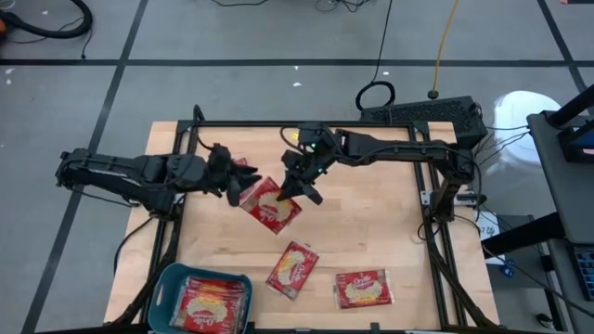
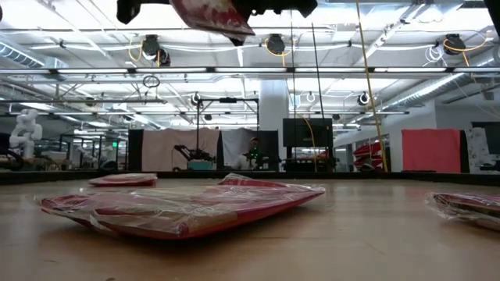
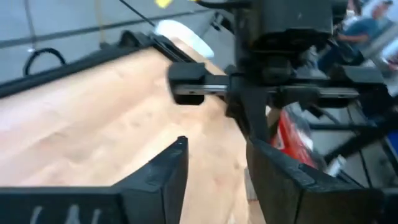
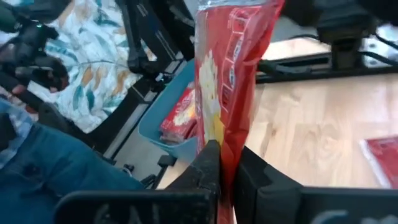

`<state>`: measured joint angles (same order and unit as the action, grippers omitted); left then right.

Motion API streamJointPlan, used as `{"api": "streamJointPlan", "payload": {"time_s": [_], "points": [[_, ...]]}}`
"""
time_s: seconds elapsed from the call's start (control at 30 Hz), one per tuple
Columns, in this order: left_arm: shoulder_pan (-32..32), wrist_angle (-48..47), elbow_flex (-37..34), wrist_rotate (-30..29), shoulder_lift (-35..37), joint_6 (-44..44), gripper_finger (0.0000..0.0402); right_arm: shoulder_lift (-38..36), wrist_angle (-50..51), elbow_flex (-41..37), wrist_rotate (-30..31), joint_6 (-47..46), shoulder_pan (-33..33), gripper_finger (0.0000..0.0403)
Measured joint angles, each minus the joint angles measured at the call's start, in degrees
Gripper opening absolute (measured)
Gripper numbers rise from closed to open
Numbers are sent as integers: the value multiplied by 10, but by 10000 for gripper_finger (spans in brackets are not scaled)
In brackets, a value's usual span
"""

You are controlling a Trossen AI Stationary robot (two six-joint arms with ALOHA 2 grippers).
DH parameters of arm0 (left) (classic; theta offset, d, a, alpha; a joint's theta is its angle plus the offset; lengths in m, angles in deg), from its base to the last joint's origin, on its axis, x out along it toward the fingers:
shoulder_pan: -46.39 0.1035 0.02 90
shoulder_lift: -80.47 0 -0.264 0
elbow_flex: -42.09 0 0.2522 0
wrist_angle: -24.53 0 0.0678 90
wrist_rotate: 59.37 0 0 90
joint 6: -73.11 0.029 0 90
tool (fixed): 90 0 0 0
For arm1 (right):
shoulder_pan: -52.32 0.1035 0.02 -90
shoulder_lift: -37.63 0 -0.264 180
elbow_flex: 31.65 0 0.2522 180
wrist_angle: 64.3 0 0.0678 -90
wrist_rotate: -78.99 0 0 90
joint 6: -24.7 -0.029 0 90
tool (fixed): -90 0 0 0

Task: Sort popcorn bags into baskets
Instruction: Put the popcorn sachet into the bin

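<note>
Fingers of the left gripper (image 1: 243, 180) stand parted and hold nothing, just left of a lifted popcorn bag (image 1: 271, 204) (red, hanging in the air) near the middle of the worktop (image 1: 390, 232). Right gripper (image 1: 299, 188) is pinched shut on that bag's edge. Two more bags (image 1: 292, 269) lie flat toward the front edge; others fill the teal basket (image 1: 165, 283) at the front left corner.

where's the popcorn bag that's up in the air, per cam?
High: held popcorn bag mid-table, pinched by the right claw.
Low: top edge, left of centre.
Left wrist: red sliver behind the right arm.
Right wrist: upright, centre, between its fingers.
Shared landmark: teal basket.
</note>
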<state>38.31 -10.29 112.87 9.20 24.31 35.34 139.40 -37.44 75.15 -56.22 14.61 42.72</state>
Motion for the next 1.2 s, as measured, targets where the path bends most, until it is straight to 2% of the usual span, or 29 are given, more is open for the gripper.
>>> {"api": "streamJointPlan", "payload": {"time_s": [0.17,0.3,0.5,0.67,0.8,1.03,1.2], "points": [[-1,12,0,-59,12,9,172,-29,31,0,1,7,-16,5],[-1,22,0,-97,29,17,172,-55,53,0,12,48,-24,4],[-7,58,0,-118,50,31,173,-102,69,0,125,112,-24,5],[-37,172,0,-119,50,148,179,-134,72,0,205,95,-36,5],[-45,222,0,-141,35,183,210,-144,74,0,214,63,-47,5],[-45,226,0,-159,-16,154,287,-139,55,0,215,-1,-51,6],[-45,229,0,-176,-56,109,297,-139,-12,-20,212,-61,-50,6]]}}
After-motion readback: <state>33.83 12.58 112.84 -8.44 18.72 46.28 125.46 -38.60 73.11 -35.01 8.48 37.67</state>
